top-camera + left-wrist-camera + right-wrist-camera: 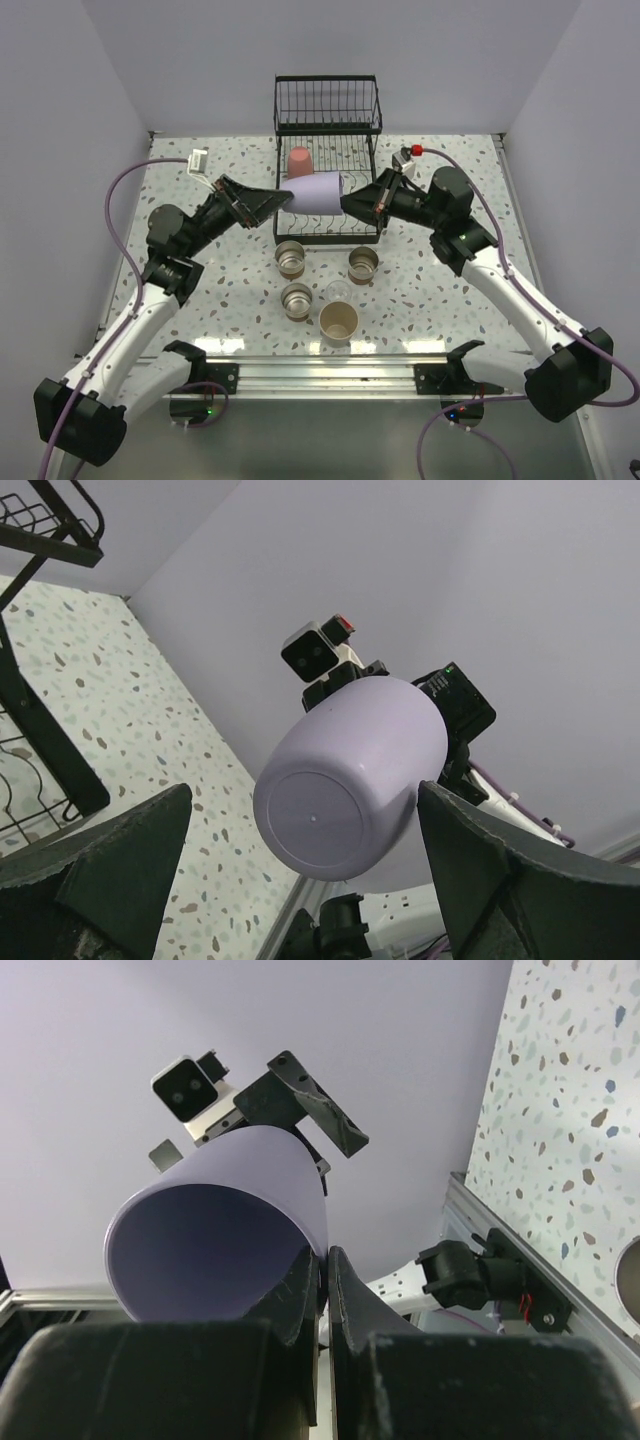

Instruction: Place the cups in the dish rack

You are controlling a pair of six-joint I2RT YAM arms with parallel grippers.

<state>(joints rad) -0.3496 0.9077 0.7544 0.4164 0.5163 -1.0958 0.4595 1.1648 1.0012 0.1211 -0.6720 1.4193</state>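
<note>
The lavender cup (pixel 315 190) lies on its side in the air over the front of the black wire dish rack (pixel 327 104). My right gripper (pixel 348 203) is shut on its rim, one finger inside the cup's mouth (pixel 220 1230) and one outside (pixel 326 1260). My left gripper (pixel 278 200) is open, its fingers spread either side of the cup's base (pixel 350 770) with gaps showing. A coral-pink cup (pixel 299 161) stands upside down on the rack tray. Three brown cups (pixel 290 257) (pixel 363 263) (pixel 297 299), a clear cup (pixel 339 291) and a beige cup (pixel 339 321) stand on the table.
The rack's upright basket rises at the back against the wall. The small white block (pixel 197 159) at the left is the camera on my left wrist. A metal rail (pixel 330 350) runs along the near edge by the arm bases.
</note>
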